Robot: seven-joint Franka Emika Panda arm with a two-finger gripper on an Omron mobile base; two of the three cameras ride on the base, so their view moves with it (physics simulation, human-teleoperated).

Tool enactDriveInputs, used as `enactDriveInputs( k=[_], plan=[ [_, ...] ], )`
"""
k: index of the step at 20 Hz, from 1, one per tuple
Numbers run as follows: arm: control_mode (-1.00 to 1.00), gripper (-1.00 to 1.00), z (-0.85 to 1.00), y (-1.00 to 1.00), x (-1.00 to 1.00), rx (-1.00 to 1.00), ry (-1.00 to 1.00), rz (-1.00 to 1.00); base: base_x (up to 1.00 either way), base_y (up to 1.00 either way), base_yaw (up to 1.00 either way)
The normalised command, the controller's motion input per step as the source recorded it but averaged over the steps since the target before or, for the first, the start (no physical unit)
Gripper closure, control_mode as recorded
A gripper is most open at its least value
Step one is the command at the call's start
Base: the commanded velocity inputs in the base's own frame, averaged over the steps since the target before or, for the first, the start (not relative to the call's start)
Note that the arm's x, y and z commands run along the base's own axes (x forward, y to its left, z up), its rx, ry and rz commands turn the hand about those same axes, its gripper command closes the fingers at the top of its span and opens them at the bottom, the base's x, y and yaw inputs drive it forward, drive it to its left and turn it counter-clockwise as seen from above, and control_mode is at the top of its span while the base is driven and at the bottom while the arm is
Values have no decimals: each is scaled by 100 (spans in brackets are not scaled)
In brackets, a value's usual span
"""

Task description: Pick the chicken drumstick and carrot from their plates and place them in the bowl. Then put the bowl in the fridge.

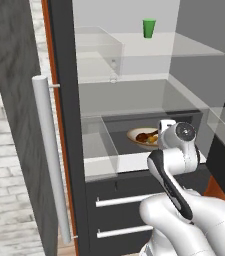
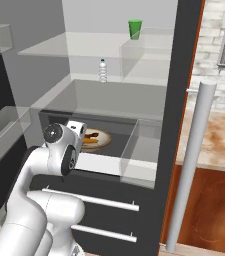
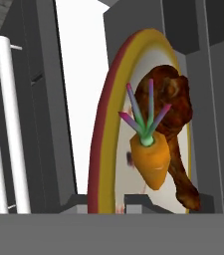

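Note:
The fridge (image 1: 64, 75) stands open. On its lower shelf sits the tan-rimmed bowl (image 1: 136, 135) (image 2: 100, 141) (image 3: 106, 124). Inside it lie the brown chicken drumstick (image 3: 170, 104) (image 1: 143, 136) and the orange carrot (image 3: 151, 159) with its green top. My gripper (image 3: 105, 203) reaches into the fridge and is shut on the bowl's near rim; the rim passes between the two fingertips in the hand view. In both base views the white wrist covers the fingers and the bowl's near side. Their plates are out of view.
A green cup (image 1: 148, 28) (image 2: 134, 29) stands on the top glass shelf and a small bottle (image 2: 103, 70) on the shelf below. Clear door bins flank the shelves. Two drawers with silver handles (image 1: 129, 200) sit under the bowl's shelf. The long door handle (image 2: 191, 165) hangs at the right.

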Motion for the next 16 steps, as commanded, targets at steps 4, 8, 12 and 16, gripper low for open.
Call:
enactDriveInputs(
  k=[4,8,12,16],
  plan=[
    [-100,100,0,0,0,0,0,0,0,0,0],
    [-100,100,0,0,0,0,0,0,0,0,0],
    [-100,100,0,1,-7,-2,-6,4,0,0,0],
    [-100,100,6,2,-17,-4,-13,9,0,0,0]
  ],
)
